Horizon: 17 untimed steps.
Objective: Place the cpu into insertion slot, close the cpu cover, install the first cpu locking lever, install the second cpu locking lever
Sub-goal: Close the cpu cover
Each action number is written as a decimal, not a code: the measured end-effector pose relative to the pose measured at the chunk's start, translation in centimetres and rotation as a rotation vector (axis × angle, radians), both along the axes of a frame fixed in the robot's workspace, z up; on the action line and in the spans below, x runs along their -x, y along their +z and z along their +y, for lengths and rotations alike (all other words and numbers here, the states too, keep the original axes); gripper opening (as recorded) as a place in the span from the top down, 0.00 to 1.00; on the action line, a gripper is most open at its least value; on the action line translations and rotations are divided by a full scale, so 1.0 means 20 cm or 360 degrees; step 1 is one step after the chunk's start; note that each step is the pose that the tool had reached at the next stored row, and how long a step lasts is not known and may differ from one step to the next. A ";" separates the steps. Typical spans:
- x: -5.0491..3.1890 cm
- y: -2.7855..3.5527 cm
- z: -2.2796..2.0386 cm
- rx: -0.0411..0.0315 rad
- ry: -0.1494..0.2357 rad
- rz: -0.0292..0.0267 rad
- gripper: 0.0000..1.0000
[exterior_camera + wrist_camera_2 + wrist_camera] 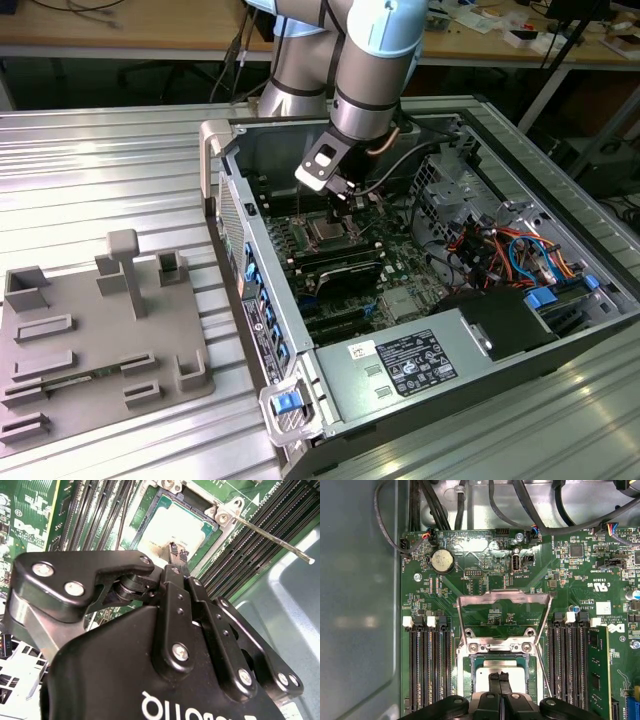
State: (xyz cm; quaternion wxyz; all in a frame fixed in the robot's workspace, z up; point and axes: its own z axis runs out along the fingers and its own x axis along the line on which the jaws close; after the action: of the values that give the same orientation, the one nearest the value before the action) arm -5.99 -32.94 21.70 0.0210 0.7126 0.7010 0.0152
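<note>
The robot arm (375, 60) is reaching down into an open computer case (262, 330) that is lying on the ribbed metal worktop (100, 160), right of centre in the exterior view. The claw (343, 203) is hanging just above the middle of the motherboard (570, 570). Its two slim fingers (494, 682) are pressing together with nothing showing between them, and I cannot tell whether the tips are touching the chip. The cpu (482, 675) is sitting flat in the insertion slot (474, 680), silver top facing up, directly under the fingertips in both wrist views. The cpu cover (504, 598) is standing open, tilted away from the socket, with green board showing through its window. A thin locking lever (272, 536) is sticking up beside the socket, unlatched. Long black memory slots (427, 665) are flanking the socket on both sides. A grey fixture plate (90, 350) is lying on the worktop at the exterior view's left.
</note>
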 end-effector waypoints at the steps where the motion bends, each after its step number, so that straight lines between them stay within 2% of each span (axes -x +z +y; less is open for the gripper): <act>1: 0.000 0.000 0.000 0.0000 0.0000 0.00001 0.89; 9: -0.001 0.002 0.000 0.0000 0.0000 0.00001 0.89; 17: -0.001 0.025 0.000 0.0000 0.0000 -0.00001 0.89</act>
State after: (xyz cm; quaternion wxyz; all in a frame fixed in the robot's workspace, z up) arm -5.98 -32.94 22.21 0.0210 0.7126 0.7011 0.0153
